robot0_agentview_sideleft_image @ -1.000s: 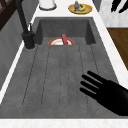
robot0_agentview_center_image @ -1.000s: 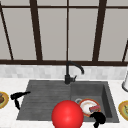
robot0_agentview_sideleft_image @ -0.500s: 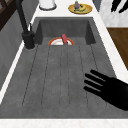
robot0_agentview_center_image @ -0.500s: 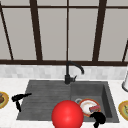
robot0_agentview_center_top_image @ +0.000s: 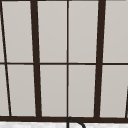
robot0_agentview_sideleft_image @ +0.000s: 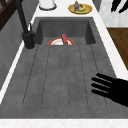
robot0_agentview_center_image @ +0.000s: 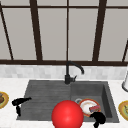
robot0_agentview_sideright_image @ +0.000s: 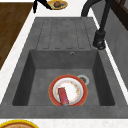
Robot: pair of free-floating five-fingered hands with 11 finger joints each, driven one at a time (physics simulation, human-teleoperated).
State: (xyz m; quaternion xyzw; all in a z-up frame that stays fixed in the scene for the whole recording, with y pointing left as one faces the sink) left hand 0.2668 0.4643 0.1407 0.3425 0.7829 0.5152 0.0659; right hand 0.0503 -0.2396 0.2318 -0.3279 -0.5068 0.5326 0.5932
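Plate (robot0_agentview_center_image: 87, 106) lies flat in basin with red sponge (robot0_agentview_sideright_image: 63, 95) on it; right hand (robot0_agentview_center_image: 98, 118) in front of the counter, fingers curled, empty. Left hand (robot0_agentview_center_image: 19, 102) open over drainboard (robot0_agentview_sideleft_image: 62, 75).

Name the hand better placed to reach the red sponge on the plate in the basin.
Right hand: it hovers in front of the counter, on the side of the plate and sponge. The left hand hangs over the drainboard's far left end.

A red ball (robot0_agentview_center_image: 67, 114) masks the sink's (robot0_agentview_center_image: 45, 90) front edge; the right hand (robot0_agentview_center_image: 98, 118) overlaps the plate's (robot0_agentview_center_image: 86, 106) rim, its fingers indistinct.
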